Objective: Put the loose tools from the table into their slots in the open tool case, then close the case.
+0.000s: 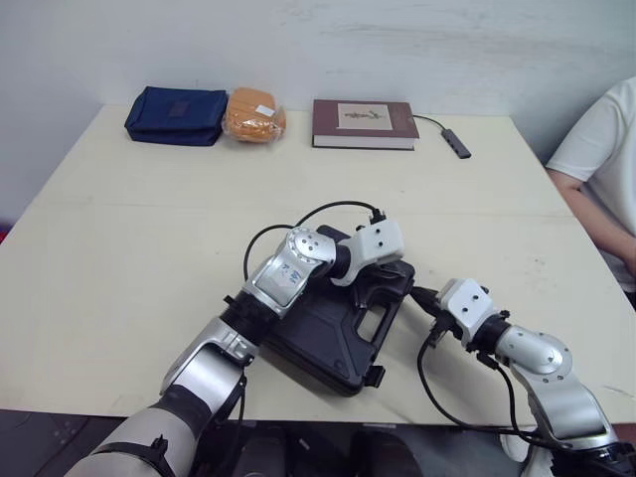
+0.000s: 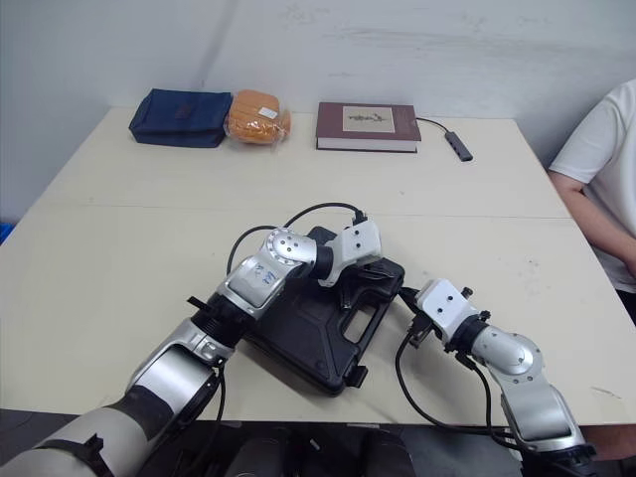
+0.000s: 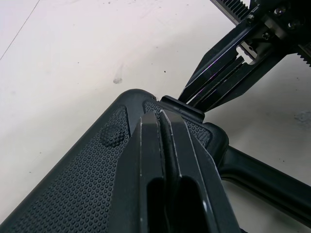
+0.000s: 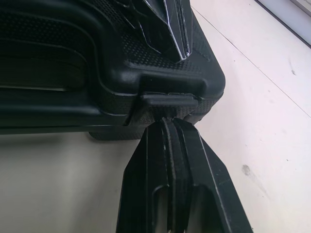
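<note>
Both clenched on nothing, the left end effector (image 3: 163, 115) rests atop the closed tool case (image 1: 328, 333), the right end effector (image 4: 168, 120) touching its latch (image 4: 170, 100).

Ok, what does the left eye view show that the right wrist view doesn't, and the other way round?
Left eye view: the far side of the table with a blue pouch, an orange bundle, a book, plus a person's sleeve. Right wrist view: the latch close up, the shut right gripper at it. Both: the closed tool case, the shut left gripper on its lid.
</note>
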You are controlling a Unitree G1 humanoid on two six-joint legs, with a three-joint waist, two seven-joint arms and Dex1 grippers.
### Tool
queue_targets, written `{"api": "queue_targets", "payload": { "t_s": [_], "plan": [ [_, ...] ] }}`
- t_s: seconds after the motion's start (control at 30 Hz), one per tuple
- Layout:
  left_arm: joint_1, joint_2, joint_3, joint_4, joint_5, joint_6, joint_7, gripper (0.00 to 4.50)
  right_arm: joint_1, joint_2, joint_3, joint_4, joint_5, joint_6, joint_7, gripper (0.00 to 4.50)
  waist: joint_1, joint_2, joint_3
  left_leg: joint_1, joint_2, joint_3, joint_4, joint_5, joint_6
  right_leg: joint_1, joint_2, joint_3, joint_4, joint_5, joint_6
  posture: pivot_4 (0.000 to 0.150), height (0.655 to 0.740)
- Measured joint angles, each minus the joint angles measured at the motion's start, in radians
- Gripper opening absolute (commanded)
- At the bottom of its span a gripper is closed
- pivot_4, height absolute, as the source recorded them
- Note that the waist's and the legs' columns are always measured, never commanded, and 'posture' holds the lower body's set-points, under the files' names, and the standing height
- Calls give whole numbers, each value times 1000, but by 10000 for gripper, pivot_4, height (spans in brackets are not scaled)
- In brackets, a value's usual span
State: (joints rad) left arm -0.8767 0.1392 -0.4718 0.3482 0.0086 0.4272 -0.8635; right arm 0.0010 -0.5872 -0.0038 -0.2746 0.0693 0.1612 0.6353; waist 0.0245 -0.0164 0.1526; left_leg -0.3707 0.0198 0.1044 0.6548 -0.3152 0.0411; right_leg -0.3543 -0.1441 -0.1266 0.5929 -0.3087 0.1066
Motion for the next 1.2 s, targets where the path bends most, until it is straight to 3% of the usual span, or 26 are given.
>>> {"api": "queue_targets", "payload": {
  "t_s": [1.2],
  "plan": [
    [9, 38, 0, -12, 0, 0, -23, 473, -74, 11, 41, -96, -10, 195, 46, 0, -26, -2, -7, 2, 1, -3, -10, 1, -1, -1, 0, -2, -7, -1, -3, 1500, 7400]
  ]
}}
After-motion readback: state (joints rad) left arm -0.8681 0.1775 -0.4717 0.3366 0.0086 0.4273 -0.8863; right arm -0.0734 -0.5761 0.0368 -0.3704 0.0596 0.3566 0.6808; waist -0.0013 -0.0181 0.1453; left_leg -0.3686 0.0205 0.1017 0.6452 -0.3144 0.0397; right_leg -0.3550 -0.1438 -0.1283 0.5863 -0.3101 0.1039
